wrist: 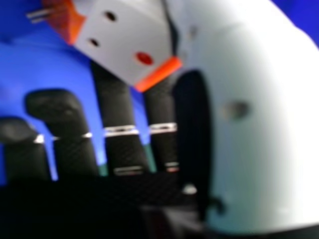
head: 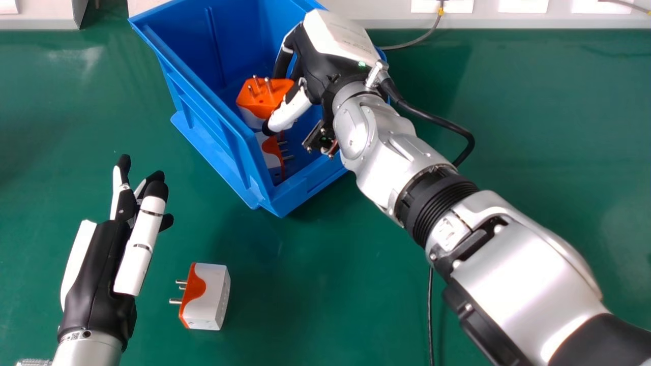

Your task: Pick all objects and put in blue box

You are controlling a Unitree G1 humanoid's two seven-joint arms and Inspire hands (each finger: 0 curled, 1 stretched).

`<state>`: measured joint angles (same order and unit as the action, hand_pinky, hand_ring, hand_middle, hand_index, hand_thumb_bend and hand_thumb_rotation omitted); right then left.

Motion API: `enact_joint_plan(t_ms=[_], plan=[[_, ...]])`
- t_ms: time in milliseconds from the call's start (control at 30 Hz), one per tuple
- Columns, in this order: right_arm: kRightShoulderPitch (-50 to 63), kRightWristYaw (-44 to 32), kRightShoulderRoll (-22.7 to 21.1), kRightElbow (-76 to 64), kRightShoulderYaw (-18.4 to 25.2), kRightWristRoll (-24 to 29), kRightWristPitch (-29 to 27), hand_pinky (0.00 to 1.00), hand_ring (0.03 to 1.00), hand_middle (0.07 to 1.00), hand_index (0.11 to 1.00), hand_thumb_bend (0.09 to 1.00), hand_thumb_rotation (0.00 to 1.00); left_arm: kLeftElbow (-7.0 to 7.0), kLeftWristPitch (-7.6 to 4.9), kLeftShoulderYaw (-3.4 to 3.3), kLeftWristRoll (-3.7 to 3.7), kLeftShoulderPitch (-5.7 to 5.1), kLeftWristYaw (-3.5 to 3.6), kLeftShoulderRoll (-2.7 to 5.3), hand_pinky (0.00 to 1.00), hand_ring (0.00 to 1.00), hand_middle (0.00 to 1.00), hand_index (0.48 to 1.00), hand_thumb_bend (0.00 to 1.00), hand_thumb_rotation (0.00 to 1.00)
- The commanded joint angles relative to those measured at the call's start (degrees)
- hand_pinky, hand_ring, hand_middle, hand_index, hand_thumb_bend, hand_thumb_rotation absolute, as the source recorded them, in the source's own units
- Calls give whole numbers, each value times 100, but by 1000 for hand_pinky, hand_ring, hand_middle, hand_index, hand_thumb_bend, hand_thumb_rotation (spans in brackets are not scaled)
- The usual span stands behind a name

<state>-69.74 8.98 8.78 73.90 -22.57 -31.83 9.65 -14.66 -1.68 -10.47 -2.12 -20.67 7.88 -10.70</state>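
Apparently a placing step; main risk is the release

Held adapter (head: 263,99): within the blue box (head: 203,137), pins up, orange end uppermost. The right hand (head: 318,66) pinches it, thumb on the near side, fingers on the far side. Whether it already rests on something: cannot tell.

Lower adapter (head: 268,147): in the box, just nearer, pins to the right. If the grip opens while the held one overlaps it, the upper piece could tip or roll; probably harmless inside the walls. A thumb dragging on the casing could pull it along on exit.

The silver forearm (head: 519,274) crosses above the box's right side. Withdrawing low could catch the rim and shift the box; the black cable (head: 437,119) might snag likewise.

Loose adapter (head: 213,295): on the green table (head: 325,315), near left, pins leftward, awaiting pickup. Left hand (head: 96,274) beside it, fingers loosely extended; a careless sweep might knock it.
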Motion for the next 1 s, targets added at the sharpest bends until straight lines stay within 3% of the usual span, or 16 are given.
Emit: enact_joint_plan(t_ms=[0,133,167,200,233,267,333,367,533,667,967], plan=[[-375,-135,5,-31,-92,-57,-44,88,143,449,480,524,0,-180,11,30,58,-17,-31,0,875,952,956,977,469,969],[-346,-428,-95,-47,-460,-316,-129,107,164,454,480,525,0,-201,49,54,78,-6,-61,0,877,953,956,978,469,974],[-341,-497,-133,-55,-528,-365,-151,189,261,509,531,563,79,-230,73,62,81,-9,-69,3,880,954,957,978,469,978],[-335,-555,-166,-65,-581,-401,-161,189,261,509,531,563,79,-259,96,70,84,-13,-75,8,880,954,957,978,469,978],[-331,-601,-193,-73,-617,-417,-162,326,401,607,614,591,177,-270,116,76,86,-6,-79,10,882,955,957,978,468,983],[-322,-627,-210,-80,-636,-419,-150,326,401,607,614,591,177,-278,133,79,83,0,-82,13,882,955,957,978,468,983],[-290,-615,-230,-88,-667,-428,-117,538,616,749,752,621,366,-262,147,78,76,23,-85,18,884,956,956,978,467,989],[-273,-591,-233,-84,-681,-438,-92,538,616,749,752,621,366,-254,152,79,74,34,-86,19,884,956,956,978,467,989],[-236,-545,-246,-90,-697,-453,-6,836,900,935,935,665,722,-248,197,88,77,83,-92,25,888,957,952,977,462,998],[-205,-496,-235,-111,-685,-447,48,912,968,979,979,678,816,-200,199,82,82,125,-88,24,890,958,952,977,459,1000],[-80,-273,-308,-251,-586,-382,-7,940,997,998,998,614,837,-61,155,65,77,239,-67,-1,892,959,955,978,457,1000]])
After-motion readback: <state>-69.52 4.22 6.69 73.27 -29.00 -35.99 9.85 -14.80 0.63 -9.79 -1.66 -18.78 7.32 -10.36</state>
